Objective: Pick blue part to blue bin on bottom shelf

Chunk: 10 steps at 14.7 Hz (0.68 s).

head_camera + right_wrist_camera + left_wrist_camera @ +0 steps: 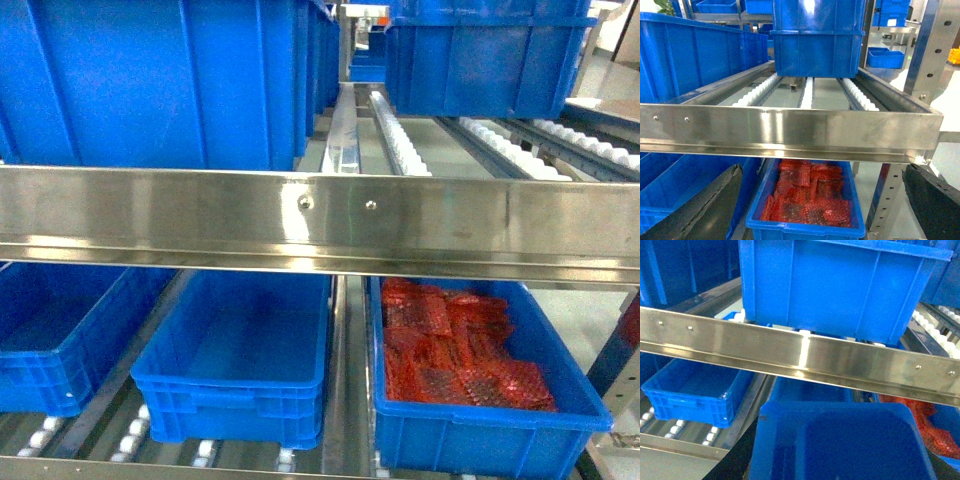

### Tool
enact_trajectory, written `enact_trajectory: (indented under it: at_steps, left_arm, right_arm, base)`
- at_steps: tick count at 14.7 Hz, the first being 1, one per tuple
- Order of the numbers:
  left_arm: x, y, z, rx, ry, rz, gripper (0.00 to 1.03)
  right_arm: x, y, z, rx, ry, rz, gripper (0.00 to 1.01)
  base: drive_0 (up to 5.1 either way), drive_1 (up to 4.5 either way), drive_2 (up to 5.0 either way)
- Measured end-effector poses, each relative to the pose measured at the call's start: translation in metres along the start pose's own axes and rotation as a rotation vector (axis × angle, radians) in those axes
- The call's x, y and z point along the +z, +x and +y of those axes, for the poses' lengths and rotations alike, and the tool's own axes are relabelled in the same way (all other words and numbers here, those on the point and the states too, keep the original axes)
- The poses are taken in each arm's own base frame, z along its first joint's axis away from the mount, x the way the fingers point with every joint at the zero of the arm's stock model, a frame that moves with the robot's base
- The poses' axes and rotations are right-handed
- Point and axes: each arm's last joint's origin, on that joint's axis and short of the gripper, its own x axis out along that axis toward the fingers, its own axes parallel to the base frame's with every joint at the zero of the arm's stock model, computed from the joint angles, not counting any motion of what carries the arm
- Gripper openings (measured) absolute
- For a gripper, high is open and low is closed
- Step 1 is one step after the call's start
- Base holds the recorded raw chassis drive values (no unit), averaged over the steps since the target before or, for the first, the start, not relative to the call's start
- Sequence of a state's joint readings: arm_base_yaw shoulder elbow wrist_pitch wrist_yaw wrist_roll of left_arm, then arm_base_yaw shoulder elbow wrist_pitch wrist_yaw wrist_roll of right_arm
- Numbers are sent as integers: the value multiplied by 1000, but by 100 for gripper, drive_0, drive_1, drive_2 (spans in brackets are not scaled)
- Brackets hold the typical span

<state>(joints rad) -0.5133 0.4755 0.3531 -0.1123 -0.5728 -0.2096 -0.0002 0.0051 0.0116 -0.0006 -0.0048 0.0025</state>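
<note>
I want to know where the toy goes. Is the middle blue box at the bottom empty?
Empty. The head view shows only the bare blue floor of the blue bin; the neighbouring crate holds red packets.

Steel crossbar (pixel 320 225) spanning rack front; crate of red bubble-wrap packets (pixel 455 345) sitting below at right; stacked crates (pixel 817 37) resting on upper rollers.

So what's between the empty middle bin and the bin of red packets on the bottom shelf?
In the head view, only a steel rail of the bottom shelf runs between the blue bin and the bin of red packets; no other object sits in that gap.
</note>
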Motion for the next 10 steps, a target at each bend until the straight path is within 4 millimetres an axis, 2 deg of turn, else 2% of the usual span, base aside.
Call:
enact_trajectory:
  at_steps: [1, 10]
  left_arm:
    - [0, 0, 0, -2, -1, 0, 43]
    - [0, 0, 0, -5, 1, 3, 43]
  right_arm:
    - [-1, 0, 0, -1, 0, 6, 98]
    - [0, 0, 0, -1, 0, 4, 98]
  base:
    - [-484, 252, 252]
    - [0, 0, 0]
